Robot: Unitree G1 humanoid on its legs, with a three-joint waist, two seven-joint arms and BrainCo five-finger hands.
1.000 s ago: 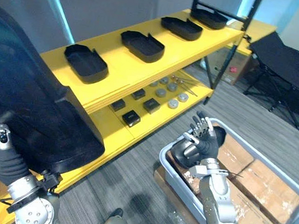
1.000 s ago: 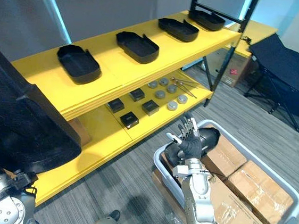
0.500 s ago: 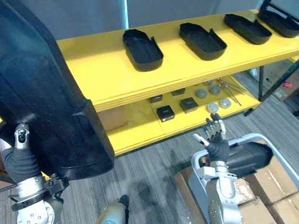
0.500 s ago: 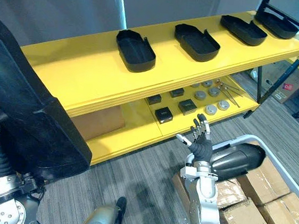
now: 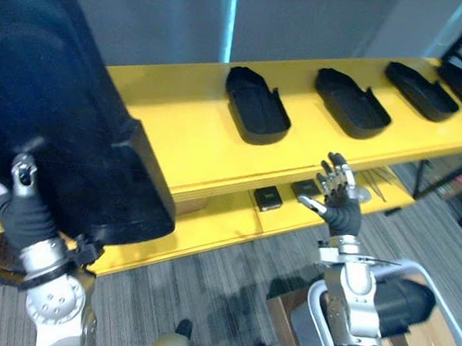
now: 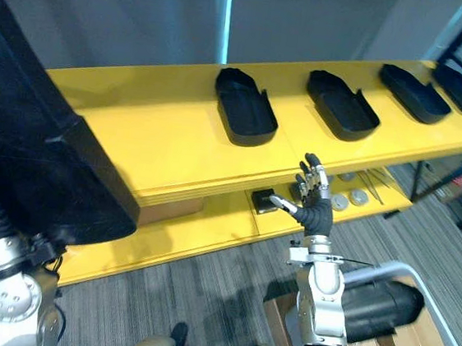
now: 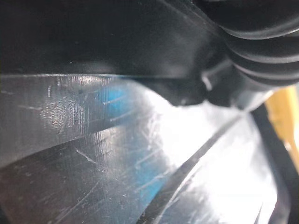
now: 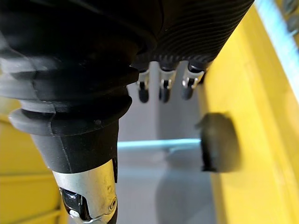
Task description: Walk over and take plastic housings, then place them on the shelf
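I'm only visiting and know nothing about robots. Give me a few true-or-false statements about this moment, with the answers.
1. The right hand is open and holds nothing. True.
2. The top shelf is bare. False: four black housings lie on it in a row.
3. A large black housing is up at the left hand. True.
4. The small black boxes sit on the top shelf. False: they are on the lower shelf.

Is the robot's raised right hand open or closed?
Open: the right hand holds nothing; its fingers are straight and spread.
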